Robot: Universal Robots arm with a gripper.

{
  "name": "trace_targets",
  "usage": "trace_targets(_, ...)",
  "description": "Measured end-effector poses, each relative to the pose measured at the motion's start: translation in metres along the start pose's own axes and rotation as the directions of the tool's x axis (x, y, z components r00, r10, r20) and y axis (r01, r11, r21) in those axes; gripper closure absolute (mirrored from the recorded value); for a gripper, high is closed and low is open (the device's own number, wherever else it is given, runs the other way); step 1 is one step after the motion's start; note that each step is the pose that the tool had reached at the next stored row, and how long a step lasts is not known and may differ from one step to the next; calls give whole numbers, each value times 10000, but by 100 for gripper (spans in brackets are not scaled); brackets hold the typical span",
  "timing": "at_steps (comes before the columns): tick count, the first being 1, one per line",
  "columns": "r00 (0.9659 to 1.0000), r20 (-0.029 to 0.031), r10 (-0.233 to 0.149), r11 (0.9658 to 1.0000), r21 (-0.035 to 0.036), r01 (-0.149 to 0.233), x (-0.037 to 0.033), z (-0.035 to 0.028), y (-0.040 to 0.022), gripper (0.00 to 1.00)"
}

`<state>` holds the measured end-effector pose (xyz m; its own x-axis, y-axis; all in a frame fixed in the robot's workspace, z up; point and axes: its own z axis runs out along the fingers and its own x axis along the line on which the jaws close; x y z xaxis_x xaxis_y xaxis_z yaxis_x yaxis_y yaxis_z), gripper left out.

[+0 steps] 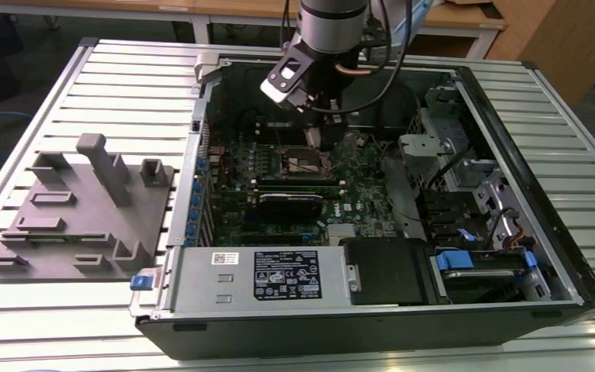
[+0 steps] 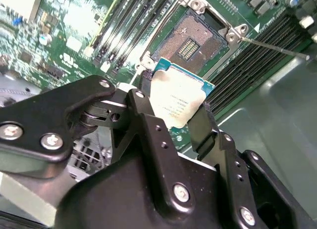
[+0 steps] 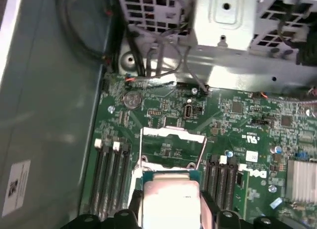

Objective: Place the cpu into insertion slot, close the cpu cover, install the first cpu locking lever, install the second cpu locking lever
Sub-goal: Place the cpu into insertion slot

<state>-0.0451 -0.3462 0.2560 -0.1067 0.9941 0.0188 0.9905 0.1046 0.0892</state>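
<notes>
Risk, as judged: chip [image 2: 181, 98] looks skewed against socket [image 2: 195, 38]; lowered like that, corner could catch socket rim or bend contacts. Raised cover [image 3: 173, 133], standing at socket's far edge, could snag chip if path drifts. Gripper [image 2: 174, 98] clamped on chip, fingers [image 2: 200, 127] pinching opposite edges. In exterior view, socket lies just left of gripper tip; chip near socket, above it, not seated.
</notes>
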Motion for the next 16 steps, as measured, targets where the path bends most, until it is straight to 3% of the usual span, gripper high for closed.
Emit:
trace_targets(5,9961,79,875,9962,-20,-875,0,5,-1,46)
trace_targets(11,9954,86,958,9954,-22,-958,0,6,-1,46)
trace_targets(12,9953,86,959,9954,10,-960,0,7,0,46)
trace_targets(15,9953,84,962,9950,242,-964,0,8,1,46)
trace_targets(16,9953,85,964,9950,260,-966,-1,7,0,46)
